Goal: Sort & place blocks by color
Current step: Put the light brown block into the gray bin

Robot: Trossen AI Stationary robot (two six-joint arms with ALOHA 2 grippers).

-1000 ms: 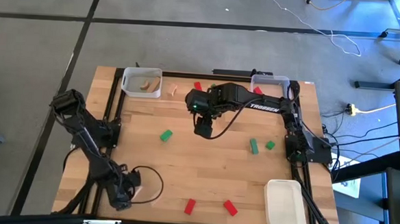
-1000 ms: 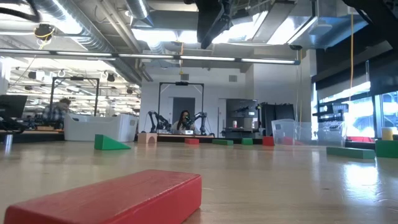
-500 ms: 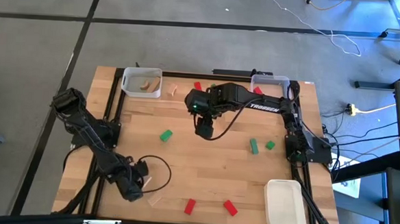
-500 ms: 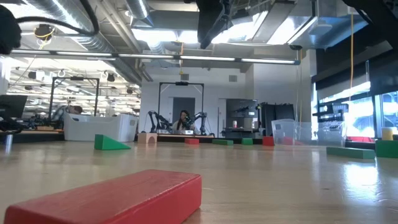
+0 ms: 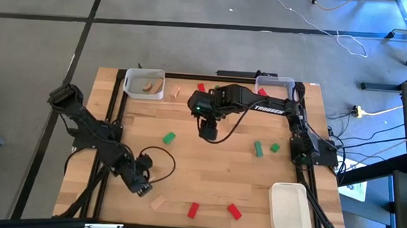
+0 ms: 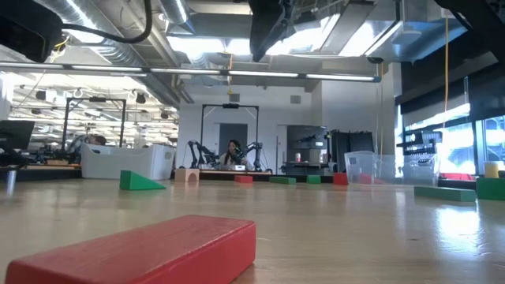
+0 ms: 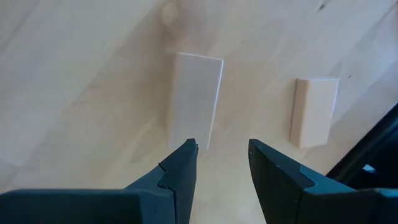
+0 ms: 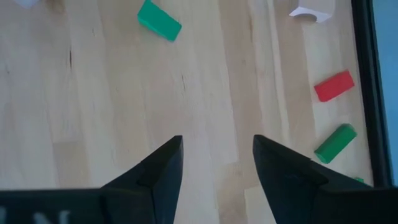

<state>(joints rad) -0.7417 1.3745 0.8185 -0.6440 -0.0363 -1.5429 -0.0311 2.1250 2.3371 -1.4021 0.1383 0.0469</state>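
My left gripper hangs open above the table's near left part, fingers pointing down, with nothing between them. Below it two tan blocks lie flat on the wood; the high view shows one of them and part of the other. My right gripper hovers open high over the table's middle. Red blocks lie near the front edge. Green blocks lie mid-table. Another red block lies at the far edge.
A clear bin with tan pieces stands at the far left and a second clear bin at the far right. A white tray sits at the near right corner. A tan piece lies beside the left bin.
My left gripper has risen and gone from the near left corner toward the table's right and a little toward the far edge, rolling about its own axis. It has stayed open. A tan block that it covered now shows on the table.
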